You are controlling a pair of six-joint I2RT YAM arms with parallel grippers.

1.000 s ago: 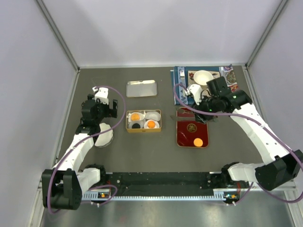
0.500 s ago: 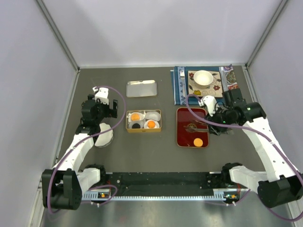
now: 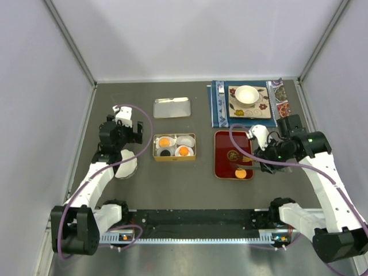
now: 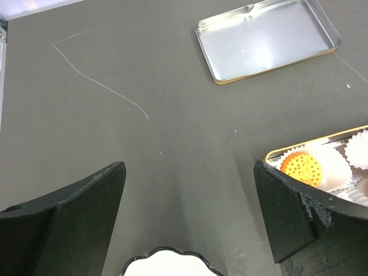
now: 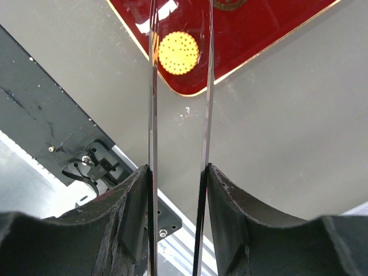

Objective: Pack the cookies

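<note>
Orange cookie [image 5: 179,52] lies between blades of the tweezers [image 5: 152,115] clamped in the right fingers [image 5: 129,224]

Two orange cookies [image 3: 165,141] and a black-brown cookie [image 3: 166,152] lie flat inside the open tin [image 3: 174,160]. A third orange cookie [image 3: 240,173], dotted, lies flat near the red tray's [image 3: 223,168] corner.

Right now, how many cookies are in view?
4. In the gold tin: two orange cookies and one dark cookie, in paper cups. On the red tray: one orange cookie, near the tongs in the right gripper.
</note>
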